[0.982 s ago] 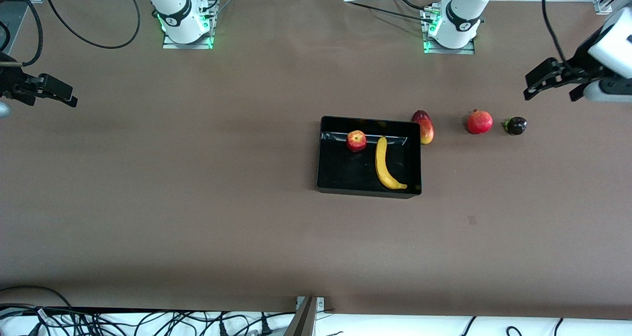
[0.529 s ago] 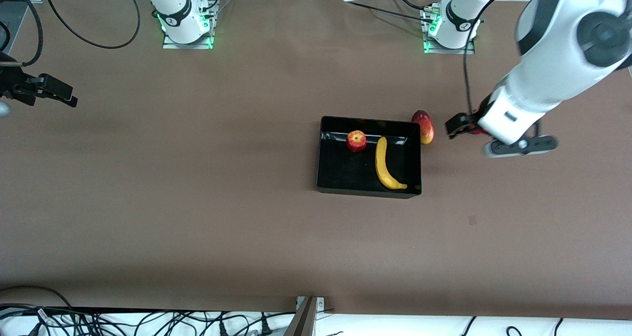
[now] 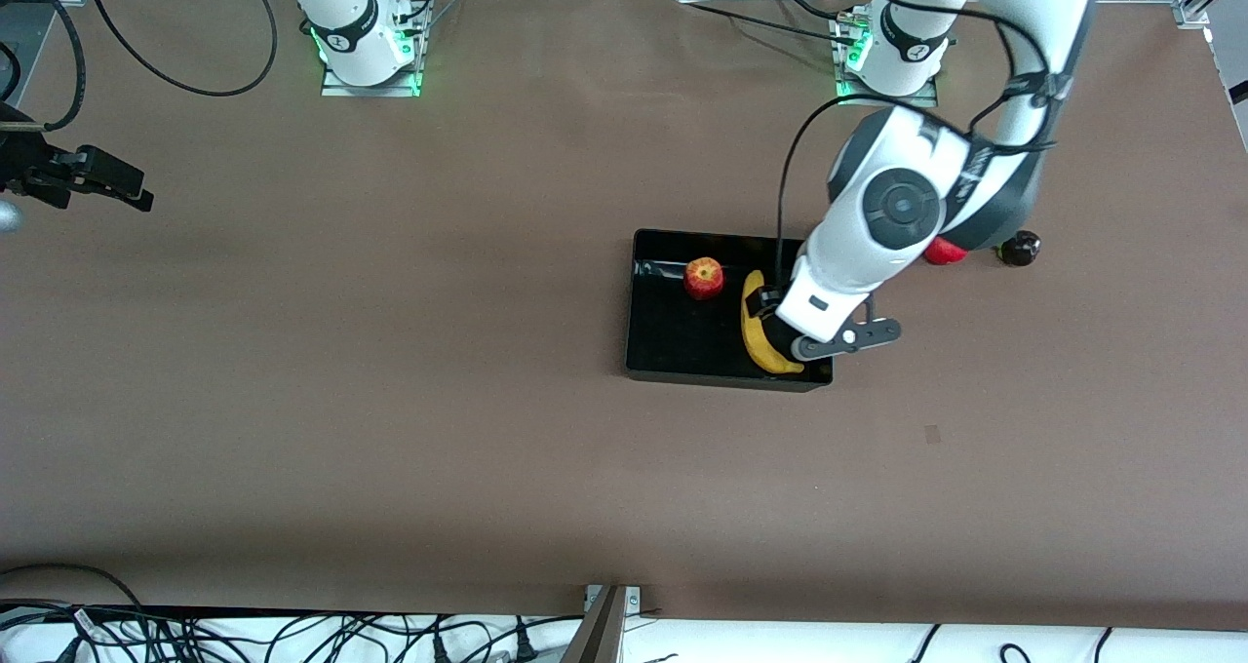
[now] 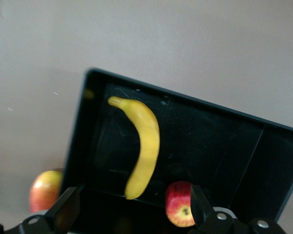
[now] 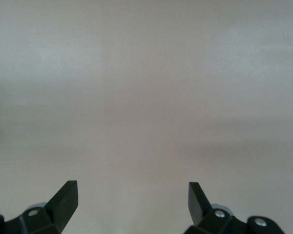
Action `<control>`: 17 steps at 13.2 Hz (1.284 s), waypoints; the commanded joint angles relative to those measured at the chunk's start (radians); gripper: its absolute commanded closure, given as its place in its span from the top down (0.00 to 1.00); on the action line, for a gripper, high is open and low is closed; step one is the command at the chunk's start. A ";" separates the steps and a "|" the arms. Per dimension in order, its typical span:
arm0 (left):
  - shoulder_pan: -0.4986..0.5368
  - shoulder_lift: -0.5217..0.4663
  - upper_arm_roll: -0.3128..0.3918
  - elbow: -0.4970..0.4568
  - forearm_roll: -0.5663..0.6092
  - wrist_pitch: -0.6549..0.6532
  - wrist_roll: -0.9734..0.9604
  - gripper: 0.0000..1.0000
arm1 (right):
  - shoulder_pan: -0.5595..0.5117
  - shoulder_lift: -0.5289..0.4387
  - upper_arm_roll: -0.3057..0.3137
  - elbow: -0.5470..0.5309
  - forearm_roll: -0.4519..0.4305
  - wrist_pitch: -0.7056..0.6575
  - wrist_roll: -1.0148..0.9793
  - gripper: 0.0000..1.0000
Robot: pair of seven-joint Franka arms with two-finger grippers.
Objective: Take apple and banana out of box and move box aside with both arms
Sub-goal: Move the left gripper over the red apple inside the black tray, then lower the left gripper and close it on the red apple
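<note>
Hovering over box point(image 3: 682, 346) edge (fingers apart), left pincer point(image 4: 132, 207)

Even overhead light fell softly on the brown table point(image 3: 390, 400), green lamps glowed at both arm bases, the black tray point(image 3: 682, 346) gleamed, and the left wrist view was blurred.

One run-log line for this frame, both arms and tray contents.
left gripper: open, over banana in tray | right gripper: open, waiting at table edge | apple: in tray
</note>
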 commanded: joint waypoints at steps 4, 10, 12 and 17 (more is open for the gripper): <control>-0.086 0.050 0.006 -0.112 -0.023 0.149 -0.155 1.00 | 0.007 -0.002 -0.006 0.004 0.002 -0.008 0.010 1.00; -0.105 0.085 -0.074 -0.195 -0.016 0.264 -0.183 1.00 | 0.007 -0.002 -0.006 0.004 0.002 -0.010 0.010 1.00; -0.105 0.103 -0.080 -0.200 -0.015 0.276 -0.184 1.00 | 0.007 -0.004 -0.006 0.004 0.002 -0.010 0.010 1.00; -0.105 0.127 -0.100 -0.290 -0.015 0.428 -0.193 1.00 | 0.008 -0.004 -0.004 0.004 0.002 -0.008 0.010 1.00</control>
